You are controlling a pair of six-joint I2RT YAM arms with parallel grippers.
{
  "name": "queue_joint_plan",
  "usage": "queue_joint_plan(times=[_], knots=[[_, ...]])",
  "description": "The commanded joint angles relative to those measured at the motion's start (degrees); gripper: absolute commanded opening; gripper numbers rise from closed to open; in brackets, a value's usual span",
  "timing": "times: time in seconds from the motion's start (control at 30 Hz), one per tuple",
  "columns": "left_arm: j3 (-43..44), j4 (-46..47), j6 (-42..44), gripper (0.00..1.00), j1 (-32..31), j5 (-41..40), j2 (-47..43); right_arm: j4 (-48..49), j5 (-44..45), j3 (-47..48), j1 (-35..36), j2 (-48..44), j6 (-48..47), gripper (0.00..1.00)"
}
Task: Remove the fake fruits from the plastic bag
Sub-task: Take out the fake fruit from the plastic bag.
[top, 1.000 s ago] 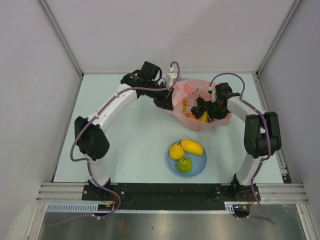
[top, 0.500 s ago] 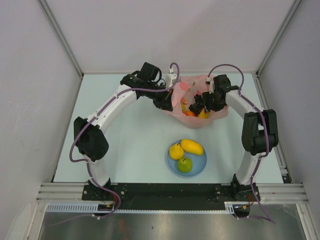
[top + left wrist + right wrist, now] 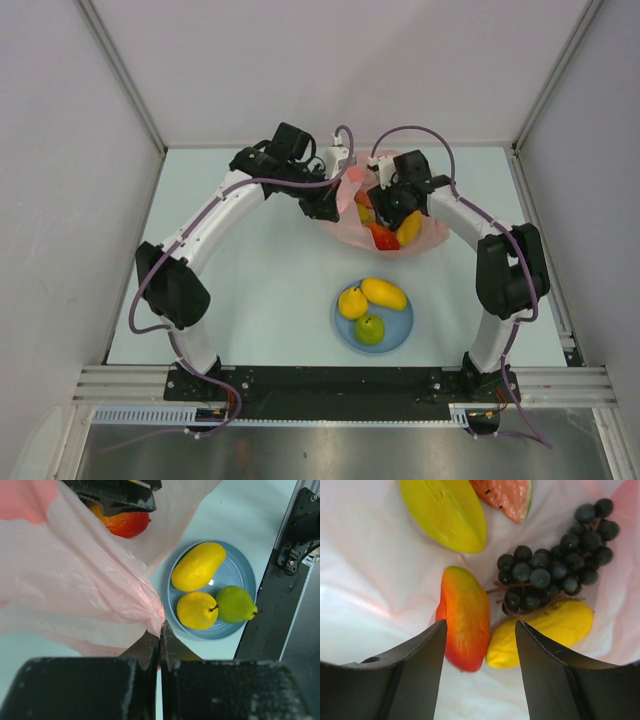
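Note:
The pink plastic bag (image 3: 436, 226) lies at the back of the table. My left gripper (image 3: 333, 207) is shut on the bag's rim (image 3: 152, 602) and holds it up. My right gripper (image 3: 385, 213) is open above the bag's mouth, jaws wide, nothing between them. Inside the bag I see an orange-red fruit (image 3: 464, 618), a yellow fruit (image 3: 545, 632), a dark grape bunch (image 3: 555, 572), a yellow-green fruit (image 3: 445, 510) and a watermelon slice (image 3: 507, 495). The orange-red fruit lies just beyond the right fingertips (image 3: 432, 640).
A round blue plate (image 3: 400, 330) in the middle front holds a yellow mango-like fruit (image 3: 385, 293), a yellow pear (image 3: 352, 302) and a green pear (image 3: 370, 329). It also shows in the left wrist view (image 3: 240, 570). White enclosure walls stand on three sides.
My right gripper has moved left and back over the bag's mouth. The bag is about where it was. The left gripper keeps its hold.

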Motion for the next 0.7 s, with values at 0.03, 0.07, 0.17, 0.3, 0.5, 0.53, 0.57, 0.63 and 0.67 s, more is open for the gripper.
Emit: queue_joint_plan(times=[0.03, 0.07, 0.17, 0.3, 0.5, 0.53, 0.57, 0.63, 0.67], knots=[[0.89, -0.94, 2.38, 0.0, 0.7, 1.06, -3.2, -0.1, 2.26, 0.22, 2.93, 4.92, -2.98, 0.62], [0.37, -0.85, 2.3, 0.0, 0.7, 0.97, -3.29, -0.99, 2.53, 0.31, 3.11, 5.46, -3.24, 0.62], [-1.47, 0.99, 1.51, 0.0, 0.7, 0.8, -4.17, -2.49, 5.42, 0.14, 3.38, 8.18, -2.2, 0.62], [-1.66, 1.61, 0.45, 0.0, 0.7, 0.8, -4.08, 0.05, 6.4, 0.22, 2.85, 8.45, -2.45, 0.48], [-1.66, 1.44, 0.8, 0.01, 0.7, -0.08, -4.08, -0.38, 3.5, 0.4, 1.71, -3.46, -4.73, 0.27], [-1.66, 1.61, 0.8, 0.0, 0.7, -0.17, -3.99, -0.73, 2.89, 0.4, 1.36, -5.42, -4.91, 0.27], [-1.83, 1.87, 0.71, 0.0, 0.7, -0.08, -3.99, -0.74, 0.88, 0.31, 0.92, -7.79, -5.09, 0.27], [-1.66, 2.66, -0.16, 0.0, 0.7, -0.26, -4.08, -1.52, -3.07, 0.4, -0.49, -14.11, -5.88, 0.27], [-1.57, 2.93, -0.43, 0.0, 0.7, -0.08, -4.08, -2.4, -7.71, 0.31, -0.84, -16.14, -6.4, 0.27]])
